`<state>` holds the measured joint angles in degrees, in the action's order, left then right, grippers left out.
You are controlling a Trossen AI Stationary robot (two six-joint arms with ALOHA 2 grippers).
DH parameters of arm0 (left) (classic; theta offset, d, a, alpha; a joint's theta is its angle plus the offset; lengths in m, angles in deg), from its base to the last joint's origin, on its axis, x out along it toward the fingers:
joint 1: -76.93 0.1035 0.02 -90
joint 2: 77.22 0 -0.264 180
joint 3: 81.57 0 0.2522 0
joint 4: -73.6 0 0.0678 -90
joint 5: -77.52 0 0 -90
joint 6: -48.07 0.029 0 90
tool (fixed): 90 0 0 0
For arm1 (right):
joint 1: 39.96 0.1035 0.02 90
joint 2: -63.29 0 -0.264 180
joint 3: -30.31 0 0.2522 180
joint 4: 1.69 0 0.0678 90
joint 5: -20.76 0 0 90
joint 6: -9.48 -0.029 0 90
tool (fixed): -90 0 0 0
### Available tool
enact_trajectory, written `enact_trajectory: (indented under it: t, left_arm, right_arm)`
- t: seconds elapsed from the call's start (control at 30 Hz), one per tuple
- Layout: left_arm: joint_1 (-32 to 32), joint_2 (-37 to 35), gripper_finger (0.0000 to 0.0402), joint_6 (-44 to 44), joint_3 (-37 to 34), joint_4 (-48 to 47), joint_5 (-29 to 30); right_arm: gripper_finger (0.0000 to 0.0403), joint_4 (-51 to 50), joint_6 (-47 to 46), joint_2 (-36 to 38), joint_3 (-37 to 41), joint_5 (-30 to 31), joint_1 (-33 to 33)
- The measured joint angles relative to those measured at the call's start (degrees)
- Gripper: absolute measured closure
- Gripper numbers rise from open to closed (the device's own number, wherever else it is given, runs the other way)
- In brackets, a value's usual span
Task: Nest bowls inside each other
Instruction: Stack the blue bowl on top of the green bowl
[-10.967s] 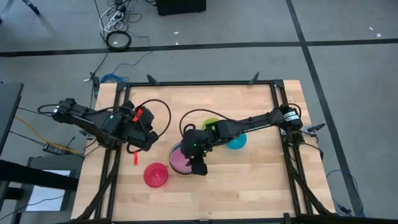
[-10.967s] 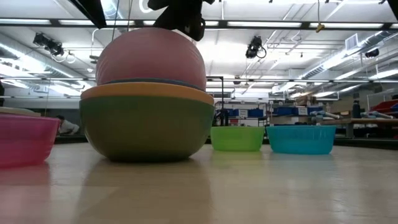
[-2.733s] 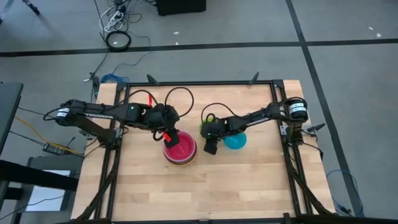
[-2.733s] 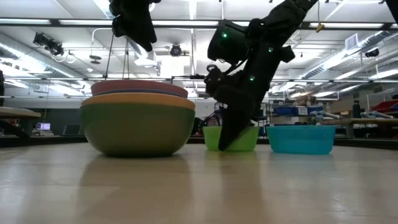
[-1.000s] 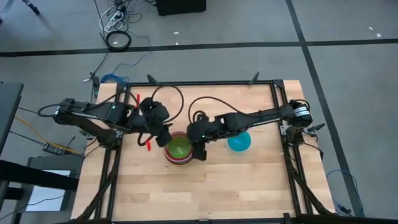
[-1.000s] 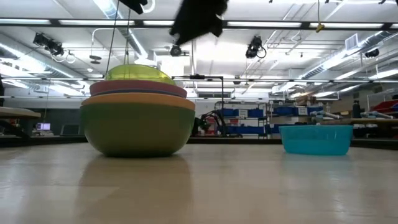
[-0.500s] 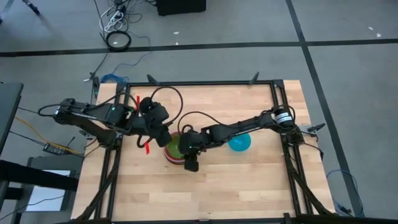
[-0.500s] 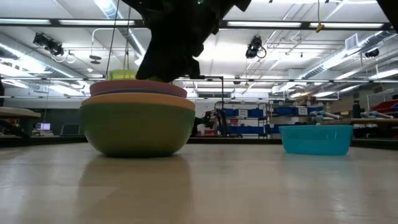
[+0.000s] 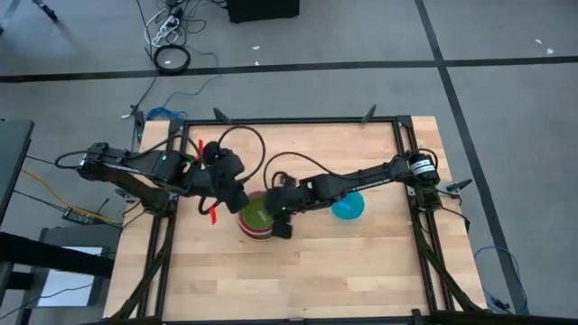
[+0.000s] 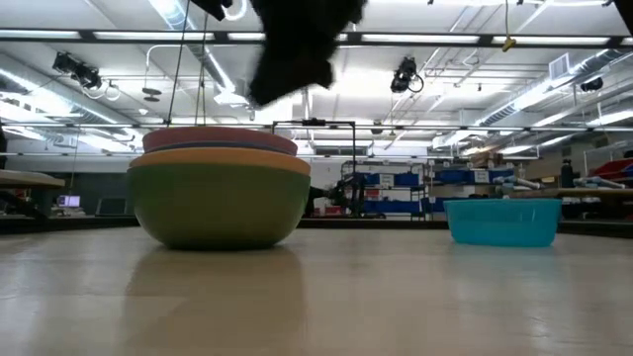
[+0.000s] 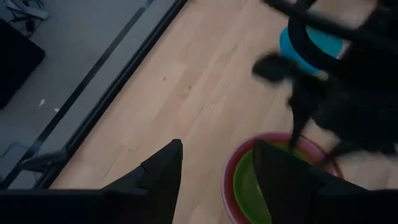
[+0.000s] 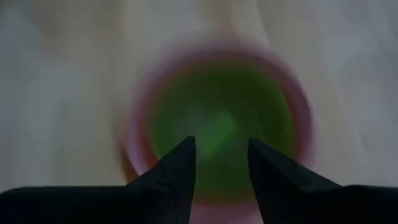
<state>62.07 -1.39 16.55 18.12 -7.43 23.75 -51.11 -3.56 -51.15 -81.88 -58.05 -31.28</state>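
Note:
A stack of bowls [image 9: 257, 233] stands left of the table's middle. In the low view it shows a dark green bowl [image 10: 220, 208] outermost, then orange and pink rims. Seen from above, a lime green bowl [image 9: 256, 215] sits innermost inside a red rim [image 11: 231, 180]. My right gripper [image 12: 217, 155] hovers open just above the lime green bowl, over the stack's right side [image 9: 282, 226]. At the stack's far left, my left gripper [image 11: 217, 163] waits open, raised. To the right a teal bowl [image 9: 348, 207] stands alone on its base.
A black metal frame [image 9: 402, 144] runs along the table's sides and far edge. Bare wood lies in front of the stack [image 9: 298, 275] and at the far side [image 9: 325, 144]. My right arm [image 9: 361, 178] reaches over the teal bowl's far side.
The lime green bowl, which stood above the stack's rim a second ago, has sunk into the stack and is hidden in the low view. My right gripper dropped to the stack's rim, then rose a little off it.

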Motion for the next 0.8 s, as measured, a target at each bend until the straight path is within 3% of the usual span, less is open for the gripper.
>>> enact_trajectory:
  t: [0.2, 0.47, 0.8]
  left_arm:
    - [-1.83, 0.0, 0.0199, -4.99, 0.0, -6.8, 0.08]
    - [-6.22, 0.0, 0.0199, -14.22, 0.0, -14.5, 1.6]
    - [-12.09, 0.0, 0.0199, -19.96, 0.0, -15.69, 4.63]
  right_arm:
    - [0.0267, -20.73, -5.63, 0.25, 0.04, 6.65, -0.33]
    - [0.0263, -34.99, -14.23, 0.65, 0.04, 6.65, 1.25]
    - [0.0259, -45.8, -24.89, 4.4, 0.07, 8.6, 3.71]
